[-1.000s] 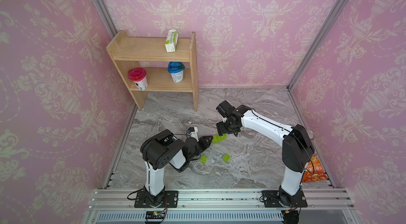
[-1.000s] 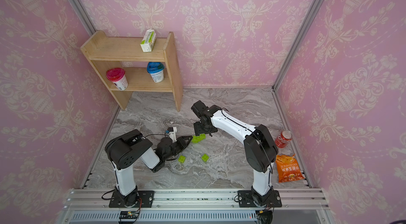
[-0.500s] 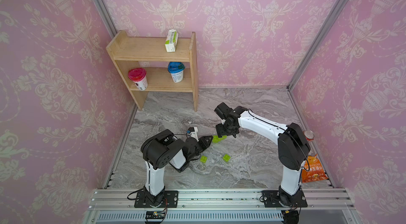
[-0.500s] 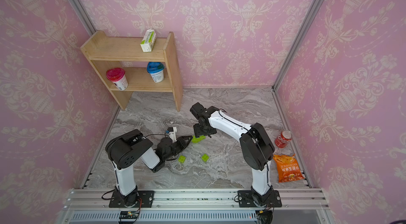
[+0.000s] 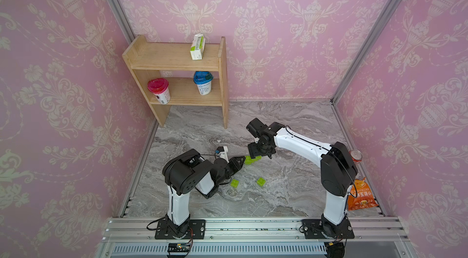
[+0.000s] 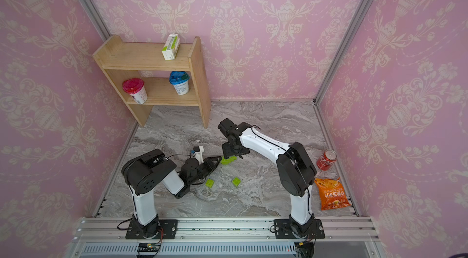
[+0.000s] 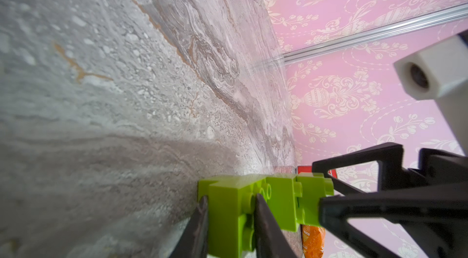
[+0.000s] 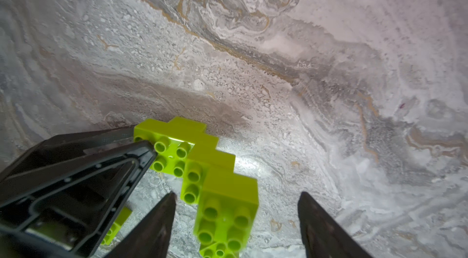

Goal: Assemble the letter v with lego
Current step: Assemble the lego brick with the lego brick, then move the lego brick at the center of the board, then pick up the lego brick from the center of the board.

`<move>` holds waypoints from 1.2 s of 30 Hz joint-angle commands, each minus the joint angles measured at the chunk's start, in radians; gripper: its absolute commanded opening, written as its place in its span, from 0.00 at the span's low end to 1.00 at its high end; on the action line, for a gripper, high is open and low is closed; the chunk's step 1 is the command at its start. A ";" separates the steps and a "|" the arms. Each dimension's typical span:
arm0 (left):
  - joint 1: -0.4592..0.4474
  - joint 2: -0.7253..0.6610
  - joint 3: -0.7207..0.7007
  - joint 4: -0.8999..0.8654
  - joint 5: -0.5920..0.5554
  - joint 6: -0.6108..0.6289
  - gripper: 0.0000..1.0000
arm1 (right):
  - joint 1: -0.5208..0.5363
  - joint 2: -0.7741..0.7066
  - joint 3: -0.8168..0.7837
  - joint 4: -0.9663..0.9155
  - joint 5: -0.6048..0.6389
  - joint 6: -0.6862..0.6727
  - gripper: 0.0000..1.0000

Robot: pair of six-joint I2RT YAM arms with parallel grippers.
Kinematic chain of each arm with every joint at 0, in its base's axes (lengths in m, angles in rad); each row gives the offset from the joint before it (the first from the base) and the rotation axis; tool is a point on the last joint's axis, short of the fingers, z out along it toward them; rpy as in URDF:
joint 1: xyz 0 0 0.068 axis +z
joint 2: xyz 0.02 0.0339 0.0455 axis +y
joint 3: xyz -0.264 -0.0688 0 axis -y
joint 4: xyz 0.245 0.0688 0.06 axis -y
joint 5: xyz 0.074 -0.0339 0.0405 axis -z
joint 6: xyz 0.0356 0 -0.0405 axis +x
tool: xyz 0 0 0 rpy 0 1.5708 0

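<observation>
Lego (image 8: 228, 193): glossy lime studded bricks, stepped chain on veined marble (image 8: 329, 67).

Pink walls (image 5: 278, 29) with a cream urn-and-flower pattern fill the upper frame in both top views, with silver metal posts (image 5: 377, 34) at the corners. A grey marbled floor (image 5: 278, 193) lies lower centre; a pale wooden two-tier shelf (image 5: 174, 59) stands at its upper left.

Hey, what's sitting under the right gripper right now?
A stepped chain of joined lime-green bricks, one end between the right gripper's open fingers, the other clamped by the left gripper. In both top views the right gripper covers part of them.
</observation>
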 commanded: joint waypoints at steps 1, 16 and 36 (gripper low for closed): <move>-0.006 0.022 -0.009 -0.088 -0.032 0.007 0.21 | 0.018 -0.147 -0.038 -0.022 0.028 -0.040 0.79; 0.083 -0.087 0.093 -0.396 0.093 0.121 0.20 | 0.328 -0.395 -0.526 0.259 0.005 0.276 0.58; 0.259 -0.117 0.086 -0.477 0.321 0.219 0.17 | 0.482 -0.002 -0.244 0.385 0.151 0.627 0.62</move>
